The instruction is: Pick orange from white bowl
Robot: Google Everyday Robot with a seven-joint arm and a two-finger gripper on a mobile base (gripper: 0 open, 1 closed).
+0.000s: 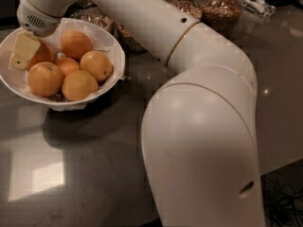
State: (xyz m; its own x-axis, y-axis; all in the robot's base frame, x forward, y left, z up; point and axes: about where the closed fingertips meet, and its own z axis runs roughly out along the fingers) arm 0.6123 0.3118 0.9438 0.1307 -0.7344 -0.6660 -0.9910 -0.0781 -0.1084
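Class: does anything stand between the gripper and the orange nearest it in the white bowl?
Nothing visible does. The gripper hangs above the white bowl near its left rim, overlapping that orange; the other oranges lie to its right and in front, not between.

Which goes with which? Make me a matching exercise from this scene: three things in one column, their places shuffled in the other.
1. hand
2. white bowl
3. jar

A. at the back of the counter, beyond the arm
B. over the bowl's left side
C. on the dark counter, back left, holding oranges

Pairs: 1-B, 2-C, 3-A.
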